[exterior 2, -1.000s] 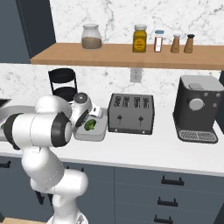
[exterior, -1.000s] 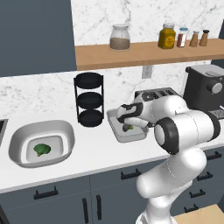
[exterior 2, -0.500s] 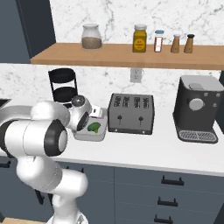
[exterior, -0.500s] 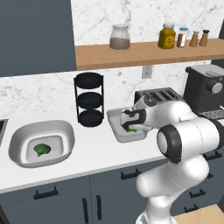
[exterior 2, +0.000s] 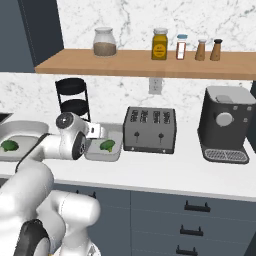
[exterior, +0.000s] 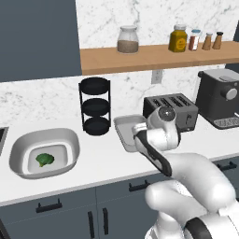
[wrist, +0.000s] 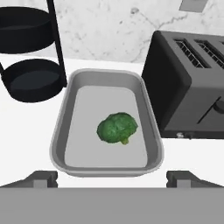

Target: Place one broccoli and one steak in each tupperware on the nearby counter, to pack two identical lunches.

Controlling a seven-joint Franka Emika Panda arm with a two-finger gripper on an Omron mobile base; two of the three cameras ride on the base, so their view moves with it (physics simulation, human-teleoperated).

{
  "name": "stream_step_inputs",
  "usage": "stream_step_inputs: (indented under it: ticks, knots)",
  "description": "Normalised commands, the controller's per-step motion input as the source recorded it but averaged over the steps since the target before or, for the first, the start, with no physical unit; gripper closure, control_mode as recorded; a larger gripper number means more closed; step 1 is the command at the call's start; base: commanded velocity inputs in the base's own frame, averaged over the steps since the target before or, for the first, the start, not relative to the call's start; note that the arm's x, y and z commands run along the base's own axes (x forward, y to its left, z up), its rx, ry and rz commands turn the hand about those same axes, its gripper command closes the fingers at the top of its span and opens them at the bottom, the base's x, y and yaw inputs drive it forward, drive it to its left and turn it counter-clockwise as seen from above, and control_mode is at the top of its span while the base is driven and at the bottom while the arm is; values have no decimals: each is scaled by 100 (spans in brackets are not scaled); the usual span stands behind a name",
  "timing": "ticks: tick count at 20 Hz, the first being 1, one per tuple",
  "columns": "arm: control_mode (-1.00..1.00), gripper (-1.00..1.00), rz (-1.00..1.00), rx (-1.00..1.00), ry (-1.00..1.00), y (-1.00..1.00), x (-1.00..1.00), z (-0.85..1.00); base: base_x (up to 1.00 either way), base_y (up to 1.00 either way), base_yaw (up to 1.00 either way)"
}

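Observation:
In the hand view my gripper (wrist: pixel 112 177) is open, its two tips wide apart just short of the near rim of the small rectangular tupperware (wrist: pixel 59 131). A green broccoli (wrist: pixel 117 127) lies loose on that tupperware's floor, touching neither finger. From the right base the same tupperware (exterior 2: pixel 102 157) and broccoli (exterior 2: pixel 106 145) sit on the counter (exterior 2: pixel 165 172) beside my hand. The large oval tupperware (exterior: pixel 42 133) stands at the left with another broccoli (exterior: pixel 44 159) inside. My forearm covers part of the small tupperware (exterior: pixel 122 125). The steak is out of view.
A black three-tier rack (exterior: pixel 95 106) stands behind and left of the small tupperware. A dark toaster (exterior: pixel 170 109) is close on its right, with a coffee machine (exterior: pixel 219 95) further along. A wooden shelf (exterior: pixel 154 52) with jars hangs above.
The gripper has opened wider and drawn up and back from the small tupperware, leaving the broccoli lying in it. The base cameras have not moved.

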Motion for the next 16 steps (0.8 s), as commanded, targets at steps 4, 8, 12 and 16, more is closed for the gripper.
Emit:
stream_step_inputs:
  ticks: [4,8,12,16]
  knots:
    - [-100,-100,6,0,36,0,-100,100,0,0,0]
    - [-100,-100,9,0,41,0,-100,100,0,0,0]
    - [-100,-100,7,-2,25,0,-100,69,0,0,0]
    - [-100,-100,0,0,2,0,-100,23,0,0,0]
